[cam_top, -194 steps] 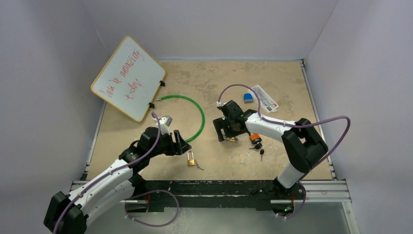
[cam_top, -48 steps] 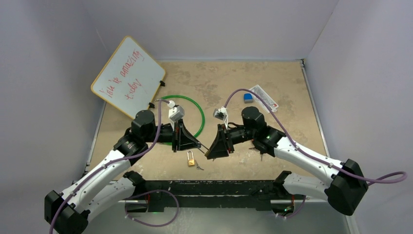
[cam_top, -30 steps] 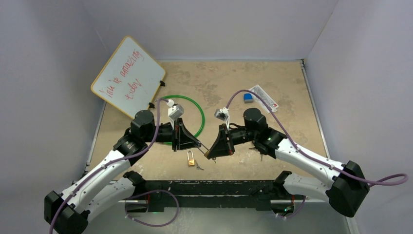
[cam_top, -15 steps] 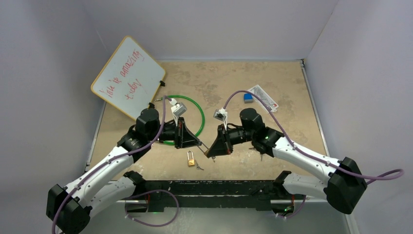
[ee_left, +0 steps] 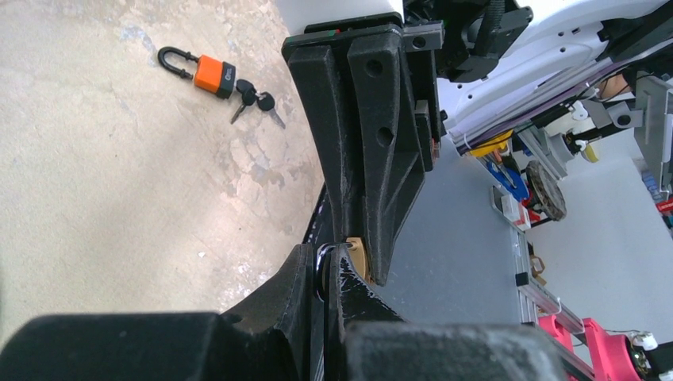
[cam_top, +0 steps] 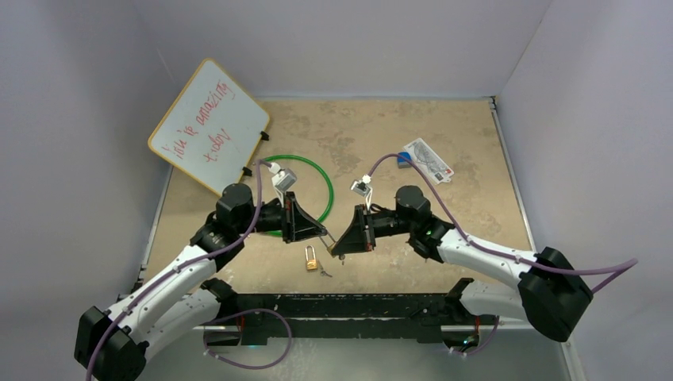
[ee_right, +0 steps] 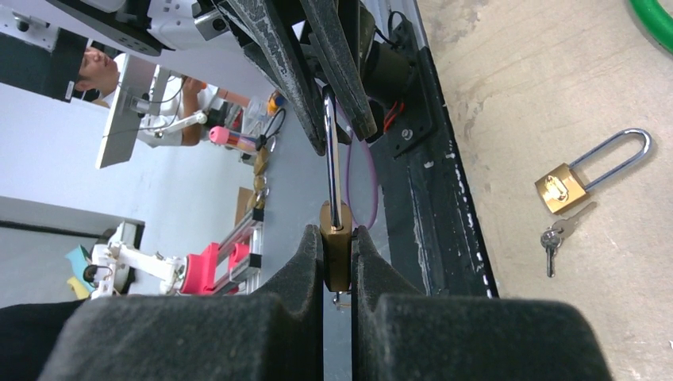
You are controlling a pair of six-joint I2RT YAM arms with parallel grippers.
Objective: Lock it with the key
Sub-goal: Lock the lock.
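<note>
A small brass padlock (ee_right: pixel 336 254) hangs in the air between both arms, above the table's near edge. My right gripper (ee_right: pixel 337 234) is shut on its brass body. The silver shackle (ee_right: pixel 330 159) runs from the body into my left gripper (ee_left: pixel 325 252), which is shut on it, with the brass body (ee_left: pixel 359 258) just beyond the fingertips. A small silver piece (ee_right: pixel 339 300) shows under the body; I cannot tell if it is the key. From above, the two grippers meet tip to tip, left gripper (cam_top: pixel 321 231) against right gripper (cam_top: pixel 338 244).
A second brass padlock (cam_top: pixel 311 257) lies on the table below the grippers, a small key (cam_top: pixel 324 272) beside it. An orange padlock (ee_left: pixel 210 71) with keys (ee_left: pixel 254 95) lies further right. A whiteboard (cam_top: pixel 208 127), green ring (cam_top: pixel 321 178) and card (cam_top: pixel 428 157) sit further back.
Both grippers have closed and joined on the padlock. The pair has risen, and both wrists have turned a lot.
</note>
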